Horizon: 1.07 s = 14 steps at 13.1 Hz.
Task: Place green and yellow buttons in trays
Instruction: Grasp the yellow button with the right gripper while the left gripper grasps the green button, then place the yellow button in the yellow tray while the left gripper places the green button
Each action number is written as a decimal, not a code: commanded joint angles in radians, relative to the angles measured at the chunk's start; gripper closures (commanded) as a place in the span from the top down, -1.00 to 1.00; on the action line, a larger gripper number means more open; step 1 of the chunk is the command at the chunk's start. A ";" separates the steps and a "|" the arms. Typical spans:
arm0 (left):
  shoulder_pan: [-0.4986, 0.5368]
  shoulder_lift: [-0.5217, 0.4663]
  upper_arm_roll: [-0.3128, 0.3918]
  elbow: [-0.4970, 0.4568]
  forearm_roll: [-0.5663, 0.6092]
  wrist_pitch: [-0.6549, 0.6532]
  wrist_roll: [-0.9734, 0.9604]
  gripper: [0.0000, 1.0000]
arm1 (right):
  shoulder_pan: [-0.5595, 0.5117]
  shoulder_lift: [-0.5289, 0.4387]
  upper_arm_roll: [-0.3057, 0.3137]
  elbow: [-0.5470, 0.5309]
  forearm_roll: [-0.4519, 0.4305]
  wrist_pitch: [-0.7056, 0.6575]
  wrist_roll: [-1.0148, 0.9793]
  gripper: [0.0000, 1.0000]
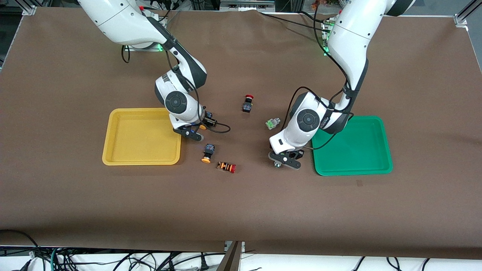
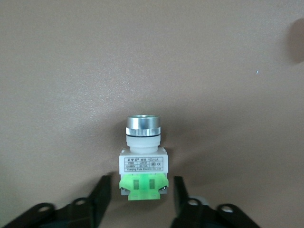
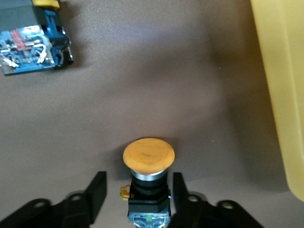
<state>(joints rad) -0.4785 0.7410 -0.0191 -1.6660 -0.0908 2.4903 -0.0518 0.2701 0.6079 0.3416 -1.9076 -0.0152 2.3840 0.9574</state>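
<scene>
My left gripper (image 1: 285,161) (image 2: 141,180) is low over the table beside the green tray (image 1: 352,145). It is open, with its fingers on either side of a whitish-silver button with a light-green part (image 2: 142,164), gaps on both sides. My right gripper (image 1: 190,132) (image 3: 138,175) is open at the yellow tray's (image 1: 141,136) corner, its fingers straddling a black button with a yellow-orange cap (image 3: 148,156). A second yellow button (image 1: 208,152) (image 3: 33,45) lies nearer the front camera. A second green button (image 1: 272,123) lies mid-table. Both trays are empty.
A black-bodied red-capped switch (image 1: 247,102) stands mid-table, farther from the front camera. An orange-striped red-capped switch (image 1: 226,167) lies beside the second yellow button, nearer the front camera. The yellow tray's rim (image 3: 280,95) runs close beside my right gripper.
</scene>
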 commanded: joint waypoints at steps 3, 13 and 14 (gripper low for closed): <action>0.020 -0.090 0.007 0.014 0.002 -0.053 0.006 -1.00 | -0.053 -0.111 -0.003 0.021 -0.003 -0.171 -0.148 -1.00; 0.164 -0.246 0.154 -0.277 0.008 -0.216 0.437 -0.70 | -0.197 -0.100 -0.343 0.010 0.001 -0.307 -0.927 -0.11; 0.164 -0.249 0.154 -0.278 0.008 -0.203 0.438 0.98 | -0.195 -0.102 -0.343 0.012 0.003 -0.310 -0.916 0.99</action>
<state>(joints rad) -0.2962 0.5177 0.1310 -1.8930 -0.0861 2.2265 0.3669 0.0612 0.5176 -0.0048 -1.8903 -0.0189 2.0731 0.0353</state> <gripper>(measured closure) 0.590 0.559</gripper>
